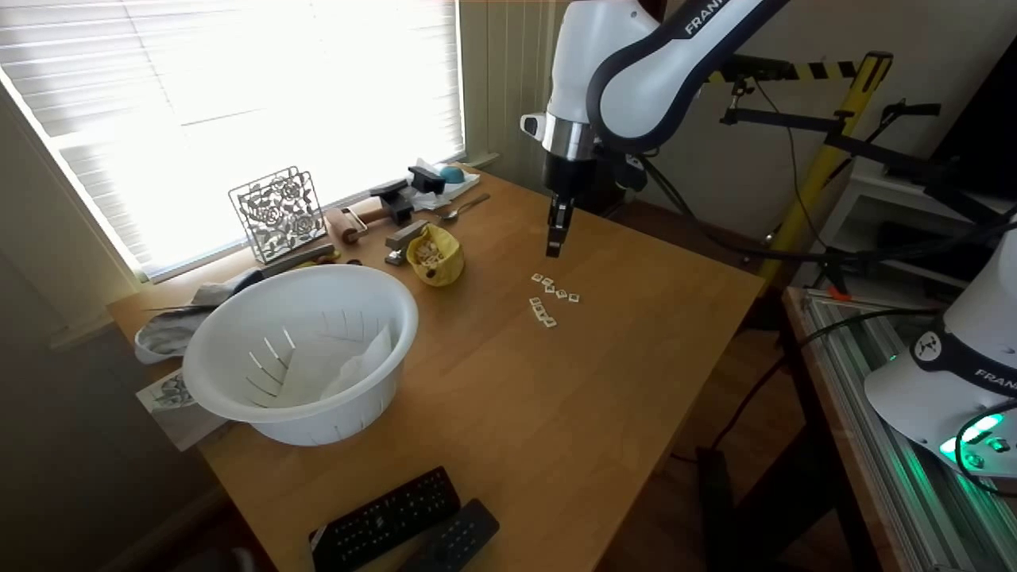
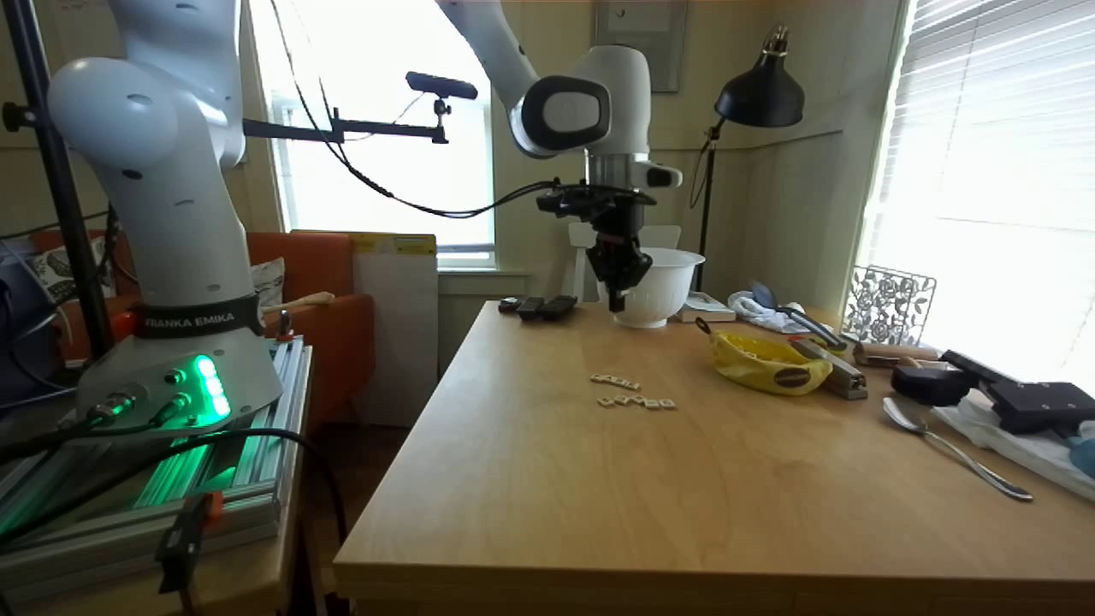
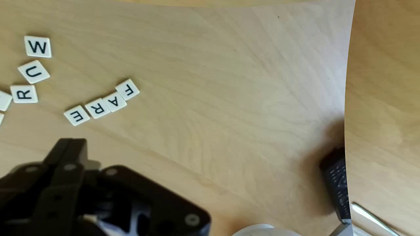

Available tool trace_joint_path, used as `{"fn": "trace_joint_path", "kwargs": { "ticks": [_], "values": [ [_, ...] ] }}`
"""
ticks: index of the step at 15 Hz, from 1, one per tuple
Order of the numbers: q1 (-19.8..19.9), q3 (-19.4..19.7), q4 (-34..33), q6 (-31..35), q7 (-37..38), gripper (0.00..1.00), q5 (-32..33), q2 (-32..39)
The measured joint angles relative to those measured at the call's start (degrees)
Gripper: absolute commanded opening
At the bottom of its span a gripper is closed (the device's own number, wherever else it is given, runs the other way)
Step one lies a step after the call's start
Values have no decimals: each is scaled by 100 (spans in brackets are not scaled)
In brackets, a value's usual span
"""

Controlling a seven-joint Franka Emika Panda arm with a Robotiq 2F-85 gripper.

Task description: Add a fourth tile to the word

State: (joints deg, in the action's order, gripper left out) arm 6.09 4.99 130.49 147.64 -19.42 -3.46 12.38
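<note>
The word is a short row of off-white letter tiles, F, A and R (image 3: 97,108), lying flat on the table. The fourth tile, marked E (image 3: 76,115), lies at the end of this row beside the R with a narrow gap. The row also shows in both exterior views (image 1: 543,312) (image 2: 614,382). A second, staggered row with W (image 3: 37,47), U and R lies beside it and is cut off at the wrist view's left edge. My gripper (image 3: 67,144) points down above the table, fingers together, with no tile seen between them; it also shows in both exterior views (image 1: 554,250) (image 2: 617,301).
A white bowl (image 1: 399,318) stands on the table. Black remotes (image 1: 389,516) lie near the table's end. A yellow pouch (image 1: 445,266) holding more tiles, a stapler (image 2: 834,372), a spoon (image 2: 958,453) and a patterned metal holder (image 1: 278,214) line the window side.
</note>
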Motion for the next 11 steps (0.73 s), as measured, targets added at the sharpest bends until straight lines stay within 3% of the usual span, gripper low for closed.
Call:
{"fn": "trace_joint_path", "kwargs": {
  "ticks": [6, 7, 9, 11],
  "values": [
    [0, -7, 200, -15, -218, 74, 227, -222],
    [0, -7, 233, -15, -218, 57, 264, -260],
    [0, -7, 301, -20, -237, 72, 298, -338],
    [0, -7, 321, -40, -246, 74, 305, -387]
  ]
}}
